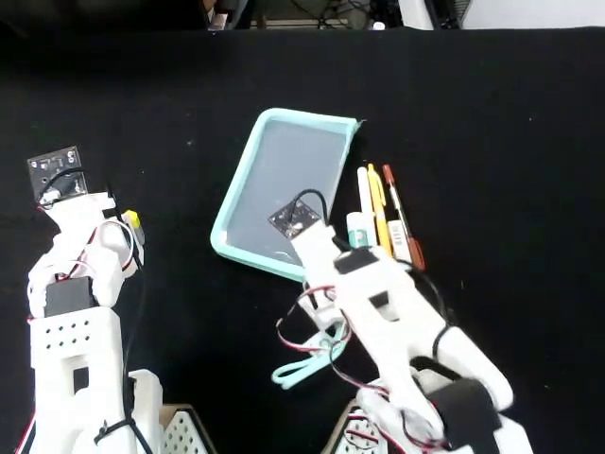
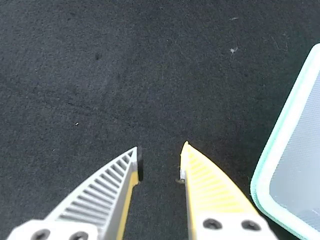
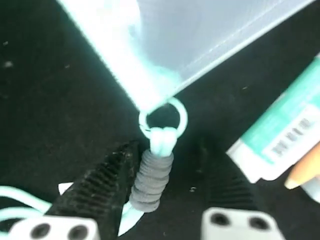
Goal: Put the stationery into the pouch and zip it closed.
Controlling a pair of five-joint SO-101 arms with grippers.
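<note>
Right gripper [image 3: 169,156] at the corner of the flat, mint-edged translucent plastic pouch [image 1: 284,180].
Its fingers stand spread. The grey ribbed cord pull [image 3: 150,182], tied to the pouch's mint ring [image 3: 163,119], lies between them, against one finger and clear of the other. White, yellow and orange pens [image 1: 383,213] lie just beside the pouch on the black table [image 1: 510,142]. The left gripper [image 2: 160,148], fingers parted, hangs over bare table near the pouch's edge.

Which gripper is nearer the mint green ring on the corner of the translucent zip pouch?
Right. The right gripper straddles the grey ribbed pull tied to the ring. The left gripper hangs over the black table, off the pouch's long edge.
</note>
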